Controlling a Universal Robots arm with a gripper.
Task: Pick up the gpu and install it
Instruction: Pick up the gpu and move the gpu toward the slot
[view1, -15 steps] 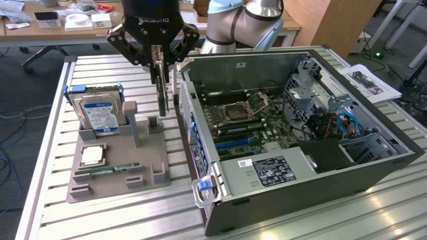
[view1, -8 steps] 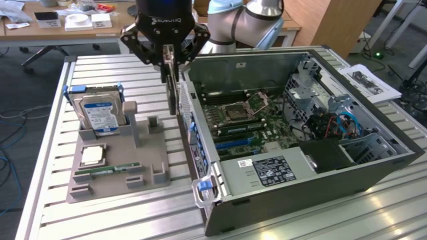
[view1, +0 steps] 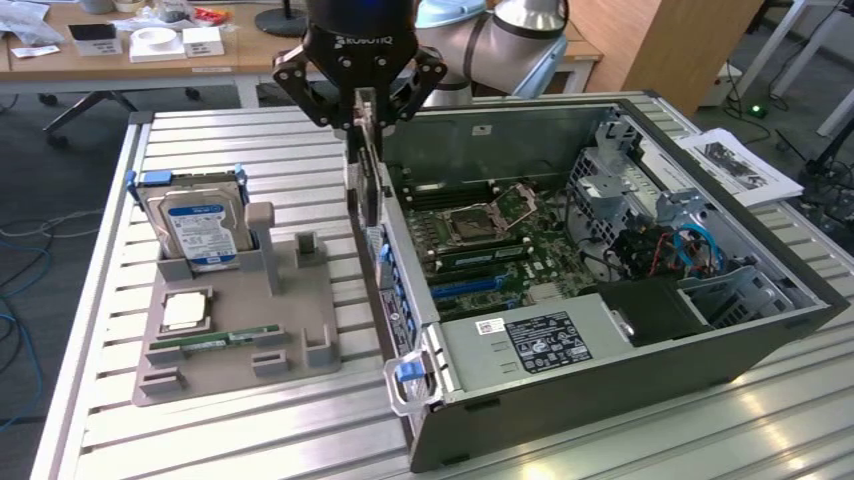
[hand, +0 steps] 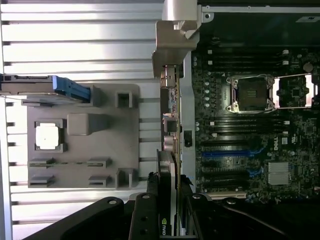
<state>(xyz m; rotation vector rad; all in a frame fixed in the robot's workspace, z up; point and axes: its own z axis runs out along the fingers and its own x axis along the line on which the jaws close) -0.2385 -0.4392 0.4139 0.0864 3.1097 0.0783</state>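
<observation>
Black fingers (hand: 150, 210) of the gripper (hand: 169, 181) are crowding the wrist view's foreground, pressing on the gpu (hand: 170, 125) from both sides and pinching it partway along its long upper edge. From there the thin dark card is running straight up the wrist view, edge-on, with its grey metal bracket (hand: 175, 35) forming the far end. In the exterior view the gripper (view1: 363, 118) is holding the gpu (view1: 363, 185) so that its long axis is roughly level and the bracket end is pointing away from the camera. The card is hanging in the gap between the grey parts tray (view1: 227, 372) and the side wall of the open computer case (view1: 627, 370), just outside the case. On the tray, a hard drive (view1: 200, 225) is standing upright, apart from the card.
</observation>
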